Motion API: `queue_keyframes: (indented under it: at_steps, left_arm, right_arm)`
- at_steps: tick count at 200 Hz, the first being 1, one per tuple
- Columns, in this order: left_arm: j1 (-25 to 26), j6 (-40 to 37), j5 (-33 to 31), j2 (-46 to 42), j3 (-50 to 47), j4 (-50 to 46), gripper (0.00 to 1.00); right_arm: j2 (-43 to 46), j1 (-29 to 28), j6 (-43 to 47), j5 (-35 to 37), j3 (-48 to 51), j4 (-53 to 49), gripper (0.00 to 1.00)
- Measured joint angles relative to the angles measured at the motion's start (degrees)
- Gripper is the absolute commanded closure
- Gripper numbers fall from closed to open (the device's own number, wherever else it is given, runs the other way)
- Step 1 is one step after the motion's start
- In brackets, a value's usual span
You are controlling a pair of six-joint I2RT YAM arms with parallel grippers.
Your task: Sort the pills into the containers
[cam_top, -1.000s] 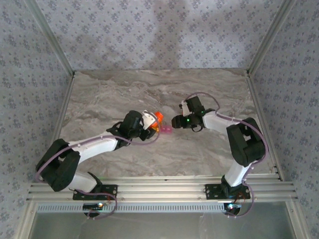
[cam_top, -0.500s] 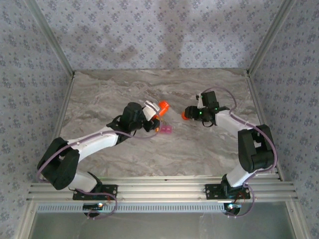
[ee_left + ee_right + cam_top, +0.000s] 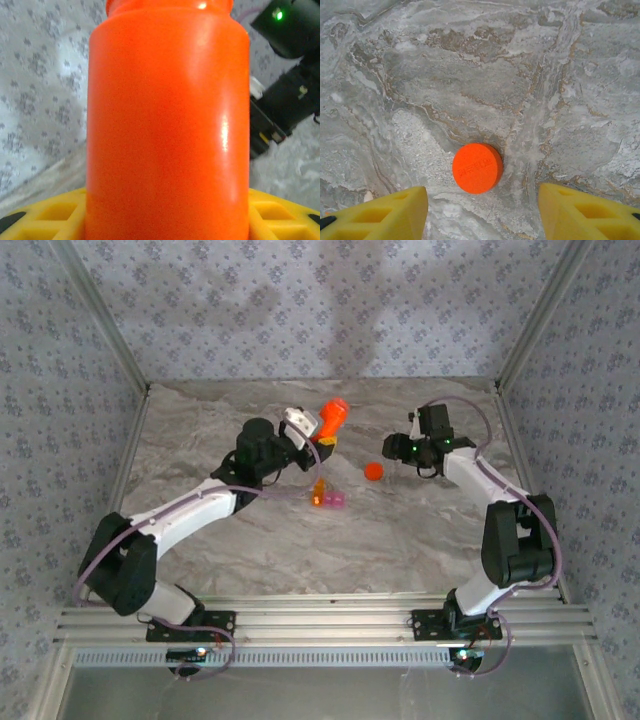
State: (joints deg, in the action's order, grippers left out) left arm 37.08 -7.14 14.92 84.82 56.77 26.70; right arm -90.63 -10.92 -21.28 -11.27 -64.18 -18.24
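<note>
A grey-beige marble-patterned tabletop point(image 3: 380, 530) runs from slotted aluminium rails point(image 3: 330, 612) at the near edge to the far wall. Pale wallpaper panels point(image 3: 300, 300) with small floral sprigs enclose the left, far and right sides, joined by slanted aluminium posts point(image 3: 100, 315). Soft shadows cross the far panel.

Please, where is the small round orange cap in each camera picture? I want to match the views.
Top external: the orange cap lies on the marble table, up and right of the containers.
Right wrist: the cap is low centre, flat on the marble, just beyond the open yellow jaws.
Left wrist: the orange bottle, clamped in yellow jaws, covers the centre.
Shared landmark: the veined marble table.
</note>
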Motion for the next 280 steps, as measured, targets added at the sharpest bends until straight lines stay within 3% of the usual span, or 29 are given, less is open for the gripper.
queue_keyframes:
  at_steps: [50, 118, 181, 280]
  left_arm:
    - [0.0, 5.1, 0.3, 6.8, 1.2, 12.7, 1.0]
    - [0.0, 8.3, 0.8, 9.5, -6.3, 29.2, 1.0]
    - [-0.6, 5.2, 3.4, 10.3, -7.5, 32.2, 1.0]
    - [-2.6, 5.3, 8.3, 10.6, -7.8, 31.3, 1.0]
  right_arm:
    - [0.0, 0.3, 2.3, 0.2, -5.0, -3.8, 0.38]
    - [-4.3, -0.5, 4.9, 1.3, -8.1, -7.5, 0.38]
    - [-12.9, -5.6, 9.2, 4.3, -13.1, -11.5, 0.37]
    - [-20.7, -8.3, 13.2, 7.6, -17.5, -13.6, 0.3]
